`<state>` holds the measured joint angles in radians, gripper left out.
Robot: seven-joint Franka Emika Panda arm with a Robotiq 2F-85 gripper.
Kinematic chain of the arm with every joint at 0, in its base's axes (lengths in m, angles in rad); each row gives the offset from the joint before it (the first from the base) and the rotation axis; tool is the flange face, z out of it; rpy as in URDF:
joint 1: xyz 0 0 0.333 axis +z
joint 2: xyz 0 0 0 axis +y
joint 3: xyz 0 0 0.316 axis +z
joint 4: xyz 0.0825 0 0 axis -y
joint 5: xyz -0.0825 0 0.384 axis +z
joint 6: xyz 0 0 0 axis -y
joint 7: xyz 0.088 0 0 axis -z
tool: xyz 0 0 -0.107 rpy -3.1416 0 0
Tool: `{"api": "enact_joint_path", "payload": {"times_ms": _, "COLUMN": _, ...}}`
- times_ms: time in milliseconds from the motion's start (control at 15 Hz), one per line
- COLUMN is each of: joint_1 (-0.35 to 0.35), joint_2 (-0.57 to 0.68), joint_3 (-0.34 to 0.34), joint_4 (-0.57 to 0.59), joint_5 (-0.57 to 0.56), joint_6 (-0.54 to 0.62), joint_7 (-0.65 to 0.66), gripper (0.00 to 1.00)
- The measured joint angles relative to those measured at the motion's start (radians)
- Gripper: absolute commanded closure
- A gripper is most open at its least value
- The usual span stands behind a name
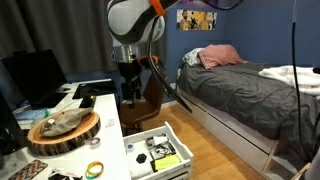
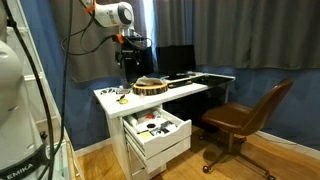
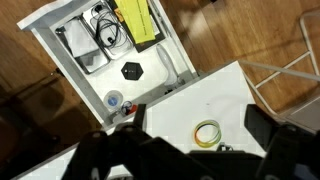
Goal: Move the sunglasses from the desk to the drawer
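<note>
The white desk [image 1: 105,108] [image 2: 188,88] [image 3: 190,100] stands beside the open white drawer [image 1: 183,150] [image 2: 166,139] [image 3: 184,60], which holds several small items. My gripper [image 1: 128,92] [image 2: 127,66] [image 3: 200,125] hangs high over the desk's end, open and empty. Directly below it on the desk lies a yellow-green tape ring [image 3: 207,133] [image 1: 95,168]. I cannot make out the sunglasses for certain. A small dark thing [image 3: 222,147] beside the ring is mostly hidden by my gripper's body.
A round wooden slab [image 1: 65,135] [image 2: 150,86] with an object on it sits mid-desk. A monitor [image 1: 35,75] [image 2: 175,58] stands behind it. A brown chair [image 2: 245,115] is at the desk's far end. A grey bed [image 1: 250,85] lies across the floor.
</note>
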<state>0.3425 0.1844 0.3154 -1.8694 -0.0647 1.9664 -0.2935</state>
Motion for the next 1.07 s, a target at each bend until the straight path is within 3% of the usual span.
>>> {"api": "enact_joint_path", "payload": {"times_ms": 400, "joint_1": 0.032, "joint_2": 0.063, "joint_3": 0.032, "joint_4": 0.049, "joint_5": -0.002, "joint_6": 0.028, "joint_7": 0.001, "gripper": 0.0}}
{"api": "enact_joint_path", "payload": {"times_ms": 1067, "joint_1": 0.213, "joint_2": 0.408, "joint_3": 0.058, "joint_4": 0.316, "joint_5": -0.041, "joint_6": 0.205, "joint_7": 0.102, "gripper": 0.0}}
